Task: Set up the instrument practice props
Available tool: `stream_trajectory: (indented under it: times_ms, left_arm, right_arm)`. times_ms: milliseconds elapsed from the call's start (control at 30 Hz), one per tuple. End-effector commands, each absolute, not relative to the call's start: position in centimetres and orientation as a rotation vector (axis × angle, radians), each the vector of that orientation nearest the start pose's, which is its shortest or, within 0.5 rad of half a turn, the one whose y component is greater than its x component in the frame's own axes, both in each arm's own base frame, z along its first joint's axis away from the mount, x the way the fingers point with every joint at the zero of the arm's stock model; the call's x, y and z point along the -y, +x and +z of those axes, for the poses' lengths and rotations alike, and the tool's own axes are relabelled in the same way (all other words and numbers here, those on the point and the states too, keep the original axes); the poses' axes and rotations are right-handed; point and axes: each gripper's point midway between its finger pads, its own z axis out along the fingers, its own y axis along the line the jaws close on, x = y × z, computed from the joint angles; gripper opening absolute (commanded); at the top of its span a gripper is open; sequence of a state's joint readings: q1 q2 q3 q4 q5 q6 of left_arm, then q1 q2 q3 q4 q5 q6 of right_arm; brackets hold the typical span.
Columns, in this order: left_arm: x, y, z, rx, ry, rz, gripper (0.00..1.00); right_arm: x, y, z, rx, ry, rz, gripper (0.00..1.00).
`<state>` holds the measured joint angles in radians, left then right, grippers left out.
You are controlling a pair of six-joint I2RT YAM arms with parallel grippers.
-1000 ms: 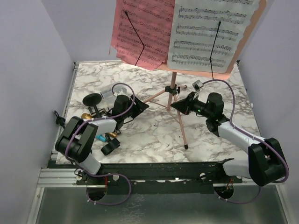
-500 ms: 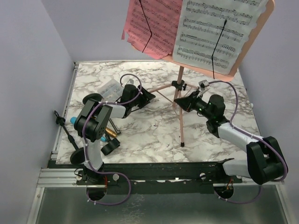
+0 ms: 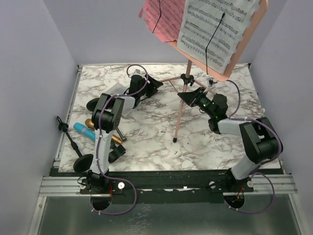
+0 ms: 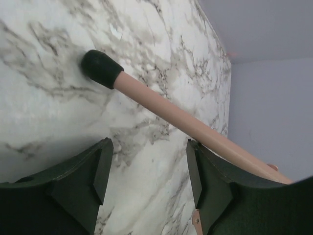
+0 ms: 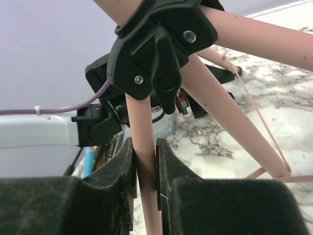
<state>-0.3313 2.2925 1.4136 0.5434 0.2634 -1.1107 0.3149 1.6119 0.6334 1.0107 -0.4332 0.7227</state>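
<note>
right gripper (image 5: 145, 164): fingers are pressing together on the front tripod leg (image 3: 179, 115) just under the black hub (image 5: 157, 46); no gap is showing on either side of the tube.
left gripper (image 4: 149, 147): jaws are standing apart and gripping nothing; it is pointing along the far-left tripod leg (image 4: 166, 108).
far-left tripod leg: it is running low over the marble table (image 3: 146, 142), and its black rubber foot (image 4: 101, 68) is touching the surface beyond the fingertips. The tube is crossing just past the right-hand finger (image 4: 210, 183); contact there cannot be told.
pink music rack (image 3: 222, 74): it is standing on its tripod over the far middle of the table and tilting toward the right wall. Its top edge is running out of the overhead view.
pages: the white sheet-music page (image 3: 210, 24) and pink sheet-music page (image 3: 164, 12) are sitting side by side on the rack.
front foot: it is resting near the table's middle, well apart from the near edge, with bare marble showing all round it.
microphones: the blue microphone (image 3: 82, 129) and gold microphone (image 3: 116, 139) are lying side by side near the left edge, the gold one partly under the left arm.
mic mounts: the near mic mount (image 3: 83, 163) is lying at the near-left corner with its stem overhanging the left edge. The far mic mount (image 3: 95, 104) is sitting just left of the left arm.
clear plastic box (image 3: 113, 89): it is lying partly under the left arm.
</note>
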Motion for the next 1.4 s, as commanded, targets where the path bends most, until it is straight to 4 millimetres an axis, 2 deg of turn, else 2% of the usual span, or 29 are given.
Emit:
stream_trajectory:
  times_ms: [0, 100, 200, 400, 500, 567, 667, 800, 900, 1000, 1100, 1200, 1267, 1367]
  left_arm:
    - [25.0, 60.9, 12.7, -1.766, -0.553, -1.249, 0.70]
    - [24.9, 62.2, 13.2, -1.791, -0.501, -1.276, 0.76]
    - [24.5, 62.6, 13.2, -1.844, -0.473, -1.250, 0.78]
    - [24.1, 60.4, 16.9, -1.858, -0.439, -1.265, 0.80]
    - [23.3, 58.7, 17.9, -1.905, -0.468, -1.242, 0.80]
    - [22.4, 57.1, 19.2, -1.915, -0.493, -1.229, 0.80]
    - [21.0, 54.1, 19.9, -1.938, -0.544, -1.220, 0.82]
    - [19.5, 49.1, 21.7, -1.956, -0.547, -1.214, 0.85]
    - [18.7, 45.0, 23.0, -1.981, -0.516, -1.232, 0.89]
    - [17.0, 41.4, 23.4, -2.019, -0.477, -1.144, 0.92]
    - [14.6, 38.0, 22.8, -2.072, -0.461, -0.982, 0.95]
    - [12.3, 35.0, 21.9, -2.124, -0.460, -0.859, 0.95]
    - [10.5, 33.3, 21.0, -2.163, -0.490, -0.764, 0.95]
    - [7.3, 32.0, 20.3, -2.157, -0.575, -0.594, 0.99]
  right_arm:
    - [-22.5, 38.1, 6.1, -2.051, 0.357, 1.150, 0.00]
    - [-22.4, 40.2, 4.8, -2.025, 0.457, 1.128, 0.00]
    - [-22.1, 42.2, 4.2, -1.981, 0.535, 1.104, 0.00]
    - [-22.0, 45.8, 3.3, -1.922, 0.623, 1.048, 0.00]
    - [-22.0, 47.2, 2.9, -1.894, 0.656, 1.016, 0.00]
    - [-21.9, 48.0, 2.7, -1.884, 0.673, 0.994, 0.00]
    - [-22.0, 48.7, 2.5, -1.873, 0.671, 0.988, 0.00]
    - [-22.6, 48.5, 2.9, -1.874, 0.621, 1.010, 0.00]
    - [-23.6, 48.2, 4.1, -1.873, 0.528, 1.059, 0.02]
    - [-24.5, 48.0, 5.5, -1.893, 0.458, 1.089, 0.18]
    - [-24.9, 47.9, 6.7, -1.916, 0.418, 1.093, 0.34]
    - [-24.7, 47.5, 8.0, -1.921, 0.407, 1.084, 0.47]
    - [-24.7, 47.1, 9.0, -1.928, 0.378, 1.074, 0.52]
    - [-24.5, 46.1, 10.7, -1.924, 0.343, 1.074, 0.64]
